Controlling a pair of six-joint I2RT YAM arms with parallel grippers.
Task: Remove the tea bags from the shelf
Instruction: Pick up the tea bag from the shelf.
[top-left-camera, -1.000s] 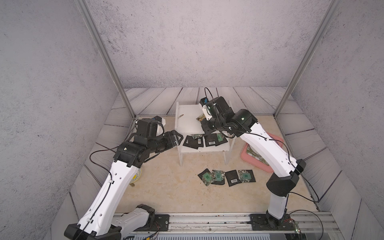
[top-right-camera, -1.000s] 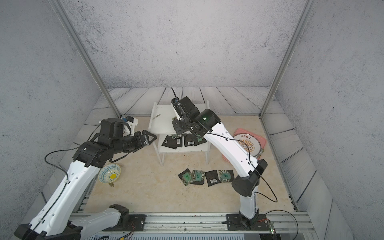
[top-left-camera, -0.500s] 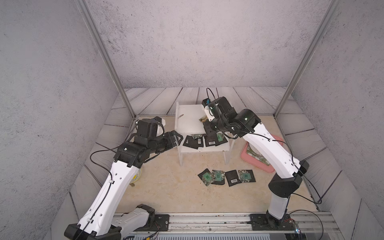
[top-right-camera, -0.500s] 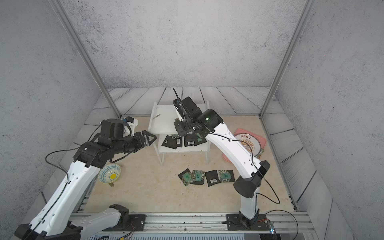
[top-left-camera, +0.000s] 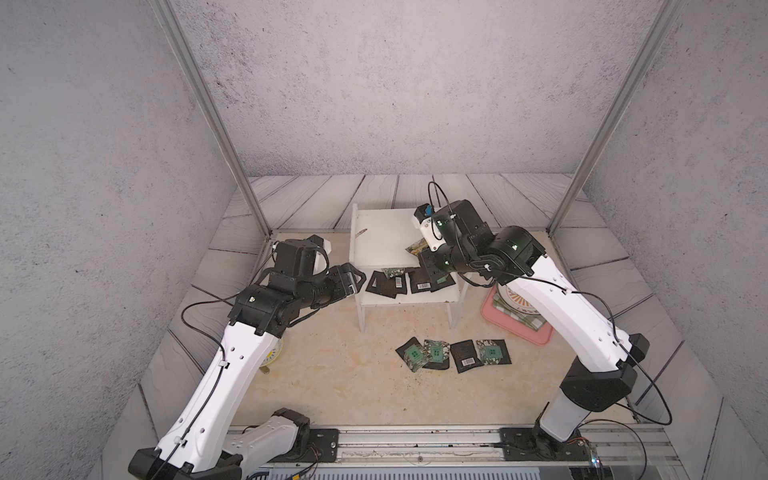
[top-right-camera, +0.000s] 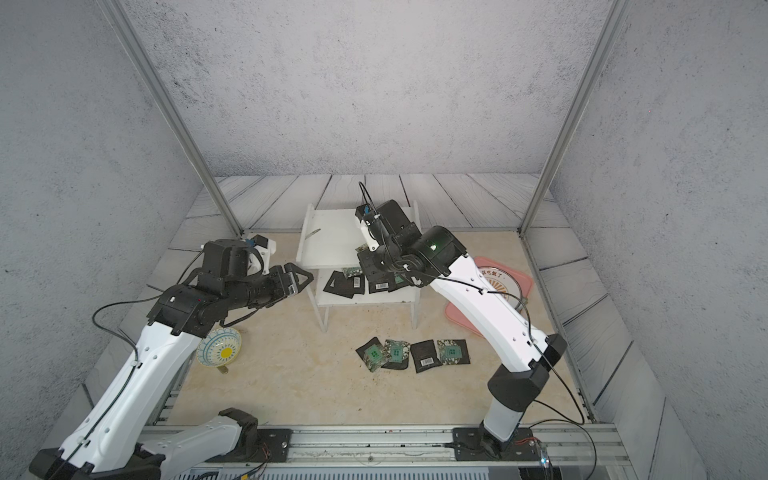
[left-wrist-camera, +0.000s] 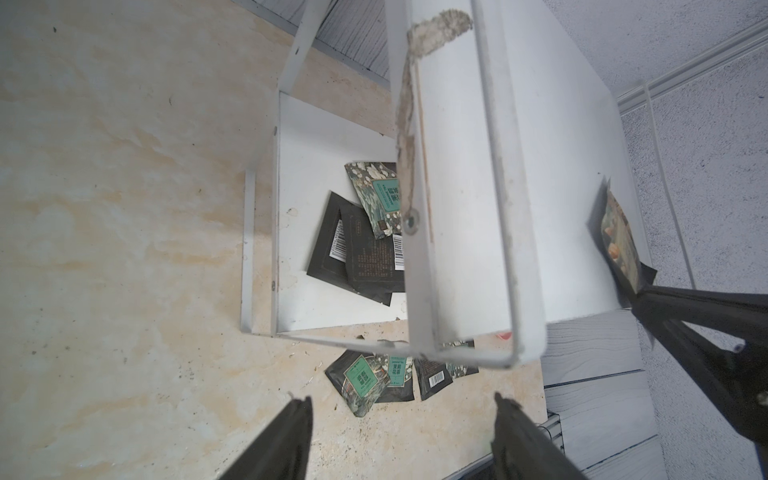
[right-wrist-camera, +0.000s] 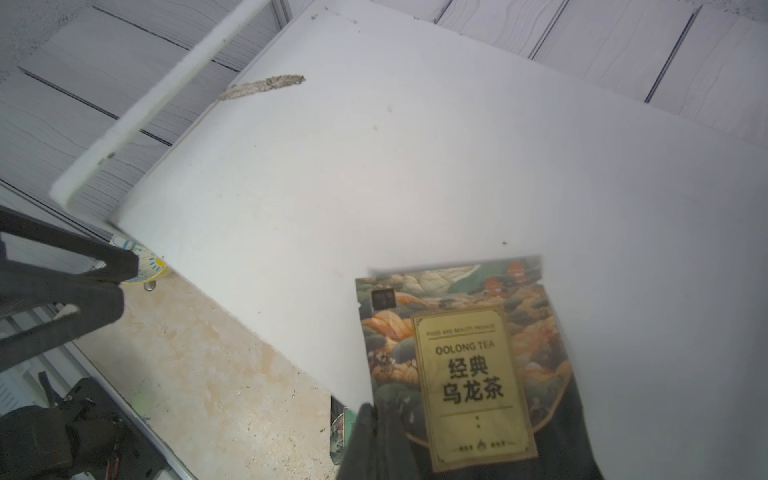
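While the right gripper (top-left-camera: 424, 254) clamps a tea bag (right-wrist-camera: 465, 374) at the top of the shelf (top-left-camera: 378, 241), the left gripper (top-left-camera: 354, 279) hangs beside it, jaws apart. More tea bags (left-wrist-camera: 365, 253) lie on its lower board (left-wrist-camera: 307, 166).

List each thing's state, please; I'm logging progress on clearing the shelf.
shelf: upright
right gripper: shut on the oolong tea bag
oolong tea bag: pinched, tilted, above the shelf
left gripper: open, empty
lower-tier tea bags: lying overlapped, untouched
tabletop tea bags: four, flat, off the shelf
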